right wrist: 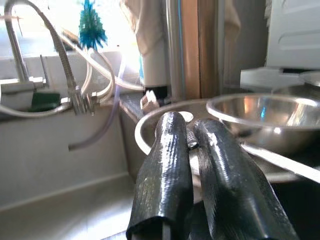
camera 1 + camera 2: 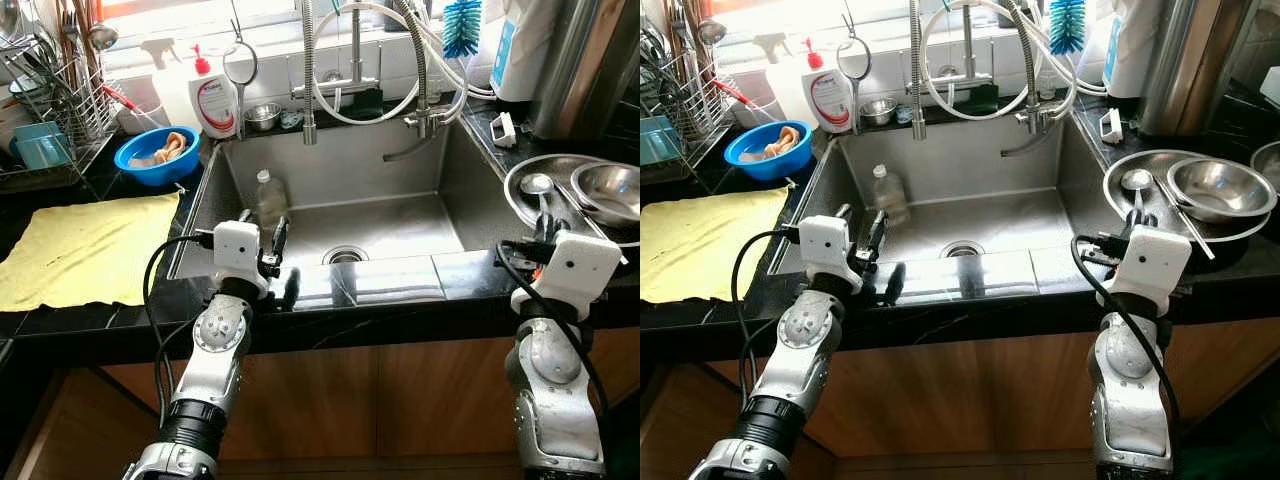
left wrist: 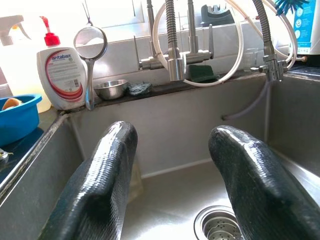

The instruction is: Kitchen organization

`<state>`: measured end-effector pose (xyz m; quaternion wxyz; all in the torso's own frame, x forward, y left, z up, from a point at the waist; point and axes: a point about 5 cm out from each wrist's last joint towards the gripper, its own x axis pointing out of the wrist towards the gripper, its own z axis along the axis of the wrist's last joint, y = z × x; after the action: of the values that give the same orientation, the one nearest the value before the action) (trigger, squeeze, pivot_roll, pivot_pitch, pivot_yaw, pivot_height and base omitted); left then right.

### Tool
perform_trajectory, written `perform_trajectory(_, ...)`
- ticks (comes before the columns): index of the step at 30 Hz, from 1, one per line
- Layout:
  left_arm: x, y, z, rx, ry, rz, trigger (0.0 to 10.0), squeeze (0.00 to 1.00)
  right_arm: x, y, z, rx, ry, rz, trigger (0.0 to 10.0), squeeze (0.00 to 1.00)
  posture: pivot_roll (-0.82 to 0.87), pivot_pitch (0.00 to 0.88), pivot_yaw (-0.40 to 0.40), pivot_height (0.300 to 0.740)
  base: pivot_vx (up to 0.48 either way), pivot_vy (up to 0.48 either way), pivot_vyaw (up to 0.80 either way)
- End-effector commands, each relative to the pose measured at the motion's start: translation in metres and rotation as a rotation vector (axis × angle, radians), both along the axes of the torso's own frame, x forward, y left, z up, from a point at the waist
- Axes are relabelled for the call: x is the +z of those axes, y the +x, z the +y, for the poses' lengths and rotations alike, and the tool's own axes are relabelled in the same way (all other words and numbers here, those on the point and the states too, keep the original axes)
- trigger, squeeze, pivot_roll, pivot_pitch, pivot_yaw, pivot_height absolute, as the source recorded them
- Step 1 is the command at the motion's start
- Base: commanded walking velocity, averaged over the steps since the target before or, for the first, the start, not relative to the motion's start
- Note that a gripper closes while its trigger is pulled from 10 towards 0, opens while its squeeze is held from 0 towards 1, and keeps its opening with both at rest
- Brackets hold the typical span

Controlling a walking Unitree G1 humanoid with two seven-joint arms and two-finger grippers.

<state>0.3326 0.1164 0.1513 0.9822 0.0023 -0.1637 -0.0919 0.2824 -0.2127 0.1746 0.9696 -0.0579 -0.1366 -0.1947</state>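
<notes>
Grippers poised at sink, tidying barely begun

Left gripper [image 2: 270,250], fingers spread and empty, hovers over the steel sink's [image 2: 400,160] front left edge. Right gripper [image 1: 192,165], pinched together, sits by the counter's right front edge near stacked steel bowls [image 2: 610,190]. A clear, upright plastic bottle [image 2: 268,197] stands inside the sink's left side, seemingly awaiting removal.

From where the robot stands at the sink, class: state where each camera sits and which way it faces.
Left eye: head, looking down at sink; both arms show.
Right eye: same scene, shifted.
Left wrist: along open left gripper toward faucet.
Right wrist: along shut right gripper toward steel bowl.
Shared: faucet.
</notes>
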Motion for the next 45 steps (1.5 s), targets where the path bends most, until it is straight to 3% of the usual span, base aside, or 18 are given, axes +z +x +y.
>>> perform_trajectory(1,0.001,0.001,0.006,0.018,0.000,-0.007,10.0,0.00,0.012,0.000,0.005,0.005,-0.004,-0.069,0.0,0.00,-0.28,0.000,0.140,0.740,0.000,0.000,0.00)
perform_trajectory(2,0.001,0.001,0.006,0.019,-0.002,-0.008,10.0,0.00,0.014,-0.001,0.006,0.006,-0.002,-0.079,6.5,0.00,-0.28,0.000,0.140,0.740,0.000,0.000,0.00)
perform_trajectory(3,0.002,0.001,0.006,0.019,-0.003,-0.009,10.0,0.00,0.016,-0.001,0.008,0.014,-0.012,-0.083,10.0,0.00,-0.29,0.000,0.141,0.740,0.000,0.000,0.00)
perform_trajectory(10,0.003,0.002,0.006,0.020,-0.004,-0.012,10.0,0.00,0.025,0.003,0.016,0.054,-0.172,-0.097,10.0,0.00,-0.29,0.000,0.142,0.740,0.000,0.000,0.00)
perform_trajectory(11,0.003,0.002,0.006,0.020,-0.003,-0.013,10.0,0.00,0.027,0.005,0.023,0.099,-0.242,-0.095,10.0,0.00,-0.29,0.000,0.142,0.740,0.000,0.000,0.00)
perform_trajectory(14,0.003,0.002,0.006,0.021,-0.003,-0.013,10.0,0.00,0.027,0.009,0.037,0.195,-0.310,-0.077,10.0,0.00,-0.29,0.000,0.144,0.740,0.000,0.000,0.00)
perform_trajectory(18,0.003,0.003,0.006,0.025,-0.004,-0.012,10.0,0.00,0.021,0.018,0.050,0.326,-0.307,-0.016,10.0,0.00,-0.29,0.000,0.144,0.740,0.000,0.000,0.00)
perform_trajectory(20,0.002,0.004,0.005,0.028,-0.004,-0.010,10.0,0.00,0.017,0.025,0.058,0.420,-0.252,0.024,10.0,0.00,-0.29,0.000,0.143,0.740,0.000,0.000,0.00)
perform_trajectory(25,0.007,0.006,0.005,0.027,-0.001,-0.021,10.0,0.00,0.017,0.039,0.059,0.453,-0.277,0.078,10.0,0.00,-0.29,0.000,0.147,0.740,0.000,0.000,0.00)
perform_trajectory(28,0.007,0.007,0.005,0.025,0.007,-0.020,10.0,0.00,0.010,0.055,0.061,0.481,-0.295,0.187,10.0,0.00,-0.30,0.000,0.153,0.740,0.000,0.000,0.00)
perform_trajectory(37,0.007,0.009,0.006,0.032,0.019,-0.012,10.0,0.00,0.016,0.076,0.063,0.481,-0.288,0.219,10.0,0.00,-0.28,0.000,0.152,0.740,0.000,0.000,0.00)
perform_trajectory(45,0.003,0.009,0.008,0.035,0.025,0.005,10.0,0.00,-0.004,0.082,0.050,0.422,-0.226,0.335,10.0,0.00,-0.28,0.000,0.150,0.740,0.000,0.000,0.00)
